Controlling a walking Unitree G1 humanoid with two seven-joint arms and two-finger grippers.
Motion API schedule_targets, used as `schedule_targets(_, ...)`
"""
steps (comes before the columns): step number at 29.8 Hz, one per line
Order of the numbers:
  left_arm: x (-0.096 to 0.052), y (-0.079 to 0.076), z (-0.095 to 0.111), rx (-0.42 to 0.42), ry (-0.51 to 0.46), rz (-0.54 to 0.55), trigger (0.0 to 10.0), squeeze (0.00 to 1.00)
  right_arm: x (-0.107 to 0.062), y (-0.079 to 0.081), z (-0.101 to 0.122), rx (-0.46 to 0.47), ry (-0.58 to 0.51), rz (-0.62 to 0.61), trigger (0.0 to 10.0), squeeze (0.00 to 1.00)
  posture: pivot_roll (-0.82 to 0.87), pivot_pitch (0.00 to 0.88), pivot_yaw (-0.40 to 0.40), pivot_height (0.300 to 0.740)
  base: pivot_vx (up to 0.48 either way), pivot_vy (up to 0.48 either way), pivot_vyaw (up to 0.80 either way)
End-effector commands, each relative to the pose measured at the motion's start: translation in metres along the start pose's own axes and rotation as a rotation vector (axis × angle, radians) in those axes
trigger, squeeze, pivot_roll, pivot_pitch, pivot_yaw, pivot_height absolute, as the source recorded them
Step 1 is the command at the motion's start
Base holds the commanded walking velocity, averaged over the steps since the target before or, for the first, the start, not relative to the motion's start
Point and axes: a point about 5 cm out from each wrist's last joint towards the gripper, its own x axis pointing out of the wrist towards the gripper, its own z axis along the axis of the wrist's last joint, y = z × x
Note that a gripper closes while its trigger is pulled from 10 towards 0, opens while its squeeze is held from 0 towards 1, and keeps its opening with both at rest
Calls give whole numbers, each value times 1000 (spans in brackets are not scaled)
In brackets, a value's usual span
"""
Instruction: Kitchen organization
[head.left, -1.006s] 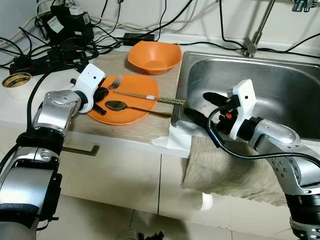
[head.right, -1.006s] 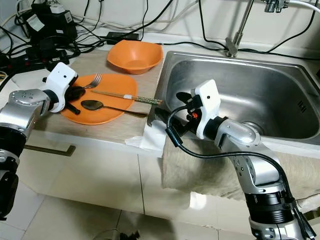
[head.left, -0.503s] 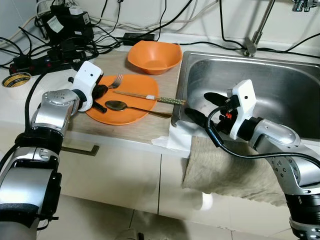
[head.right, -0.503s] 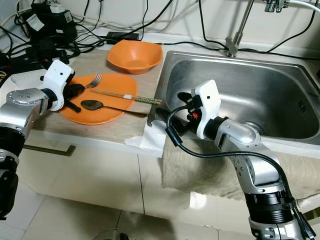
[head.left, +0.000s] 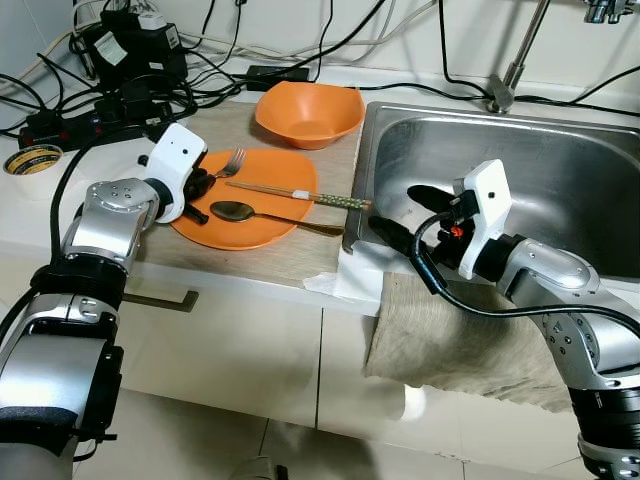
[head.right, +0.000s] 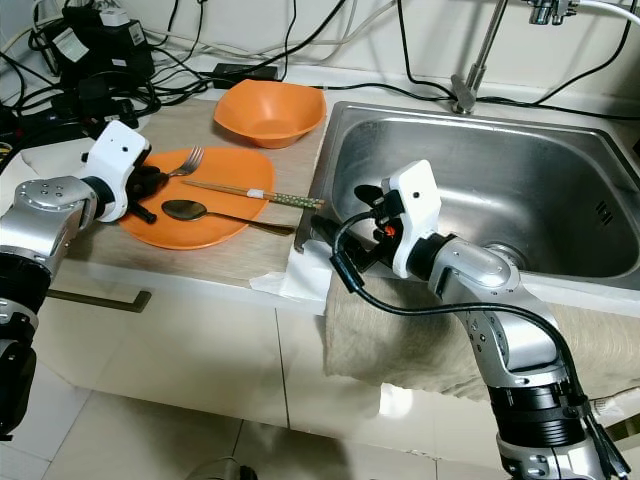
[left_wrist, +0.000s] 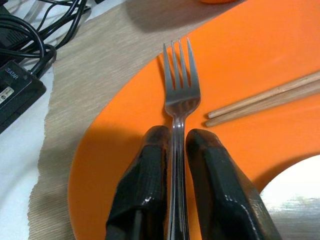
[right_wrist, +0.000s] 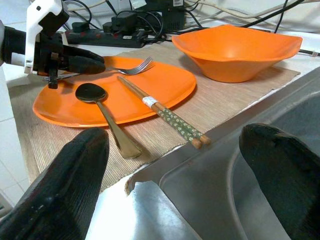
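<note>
An orange plate (head.left: 262, 222) lies on the woven mat and holds a fork (left_wrist: 180, 90), a spoon (head.left: 233, 211) and a pair of chopsticks (head.left: 300, 195). My left gripper (head.left: 200, 187) sits at the plate's left edge. Its two black fingers (left_wrist: 150, 165) press on the fork's handle from both sides, and the tines point toward the orange bowl (head.left: 308, 115) behind the plate. My right gripper (head.left: 405, 213) hovers open over the front left corner of the steel sink (head.left: 560, 170), with nothing between its fingers.
A grey cloth (head.left: 450, 340) hangs over the counter front below the right arm, beside a white paper towel (head.left: 345, 275). Power strips and tangled cables (head.left: 110, 110) crowd the back left. A tape roll (head.left: 32, 160) lies at the far left. The faucet (head.left: 505, 80) stands behind the sink.
My left gripper has edged slightly toward the back of the plate and its fingers have drawn together on the fork's handle. The right arm has stayed put.
</note>
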Motion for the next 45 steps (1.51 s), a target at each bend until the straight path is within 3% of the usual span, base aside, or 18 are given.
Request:
schedule_targets(1,-2,3,0,25,13,6,10000,1000,0,0,0,6,9,3,10000,0,-16,0,29,732,0,0,0)
schedule_targets(8,-3,5,-4,75,46,3,10000,1000,-1,-1,0,5,10,0,10000,0,-18,0,28,732,0,0,0)
schedule_targets(18,-1,-2,-18,73,125,-66,10000,1000,-1,-1,0,5,11,3,10000,0,-18,0,30,732,0,0,0)
schedule_targets(19,-1,-3,-19,68,132,-75,10000,0,-1,-1,0,5,12,3,10000,0,-18,0,30,732,0,0,0)
schedule_targets(24,0,-4,-20,32,136,-81,10000,0,-1,0,0,5,13,4,10000,0,-21,0,32,732,0,0,0)
schedule_targets(33,1,-5,-21,55,166,-106,10000,0,-1,0,-1,4,16,4,10000,0,-24,0,34,732,0,0,0)
schedule_targets(34,1,-5,-23,54,173,-105,3882,0,-1,0,-1,4,16,3,10000,0,-24,0,34,732,0,0,0)
schedule_targets(35,1,-6,-24,53,180,-111,0,0,-1,0,-1,3,16,4,10000,0,-24,0,34,732,0,0,0)
schedule_targets(45,0,-8,-34,48,219,-159,0,0,-1,0,-1,3,18,0,10000,0,-24,0,34,732,0,0,0)
